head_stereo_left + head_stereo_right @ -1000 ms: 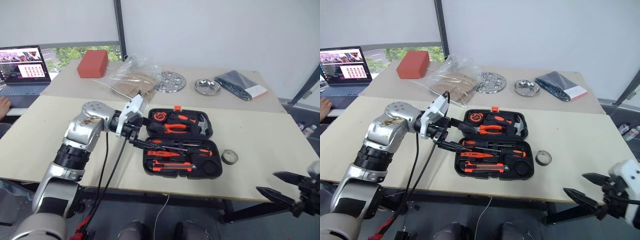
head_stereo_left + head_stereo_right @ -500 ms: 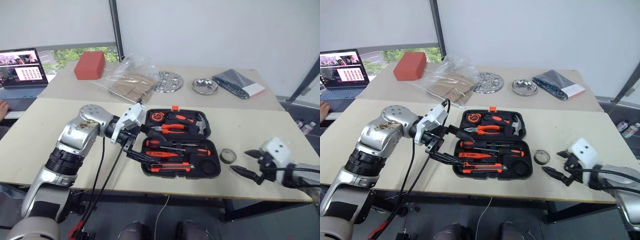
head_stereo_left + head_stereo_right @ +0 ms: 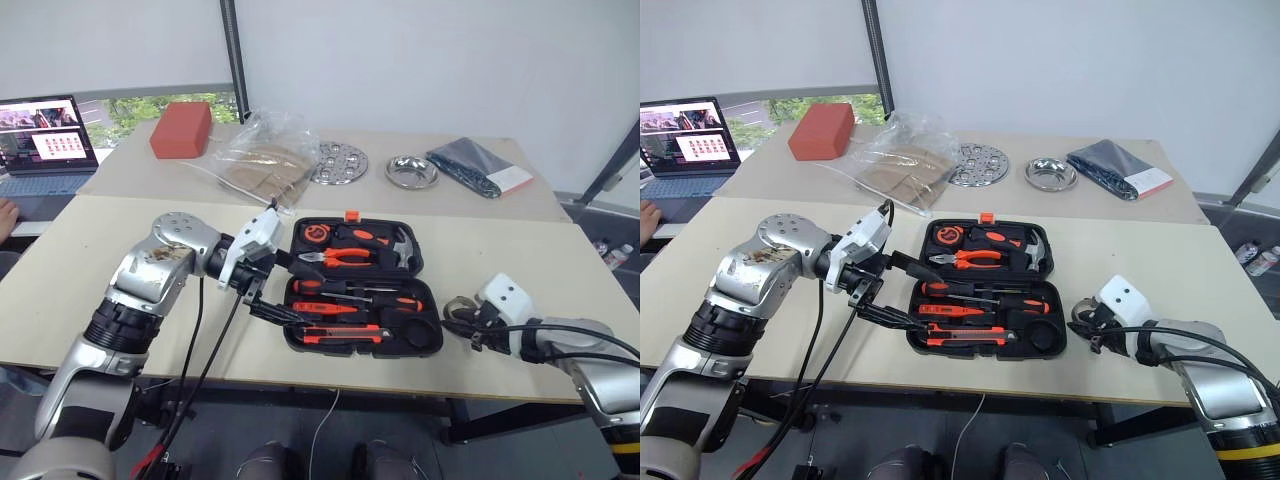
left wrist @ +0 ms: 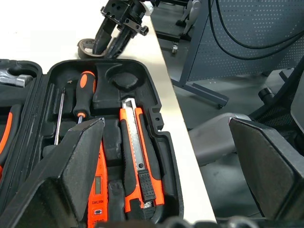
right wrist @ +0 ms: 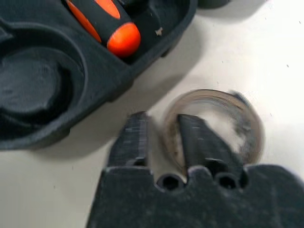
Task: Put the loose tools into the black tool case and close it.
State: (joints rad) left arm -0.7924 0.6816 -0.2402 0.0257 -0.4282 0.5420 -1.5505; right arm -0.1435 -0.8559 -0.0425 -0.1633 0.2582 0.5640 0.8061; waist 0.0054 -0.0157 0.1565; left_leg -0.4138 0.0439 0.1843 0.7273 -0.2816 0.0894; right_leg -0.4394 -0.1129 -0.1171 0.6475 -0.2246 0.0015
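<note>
The black tool case (image 3: 432, 292) lies open in the middle of the table. In its slots sit the utility knife (image 4: 135, 152), a small tester screwdriver (image 4: 97, 190) and two screwdrivers (image 3: 350, 288) (image 3: 395, 303). Pliers (image 3: 340, 258) and a hammer (image 3: 400, 245) lie in the lid half. A round recess (image 5: 33, 85) in the case is bare. Just right of the case lies the grey tape roll (image 5: 247, 123). My right gripper (image 5: 164, 137) is closing on its wall, one finger inside the ring and one outside. My left gripper (image 3: 288, 290) hangs open over the case's left end.
On the far table stand a laptop (image 3: 40, 135), a red box (image 3: 182, 128), a plastic bag (image 3: 265, 155), a perforated metal disc (image 3: 340, 162), a steel bowl (image 3: 412, 172) and a dark pouch (image 3: 475, 165). A person's hand (image 3: 8, 212) rests at the left edge.
My right gripper came in from beyond the table's front right corner to the tape roll and began closing on its wall. The left gripper stayed about where it was, still open.
</note>
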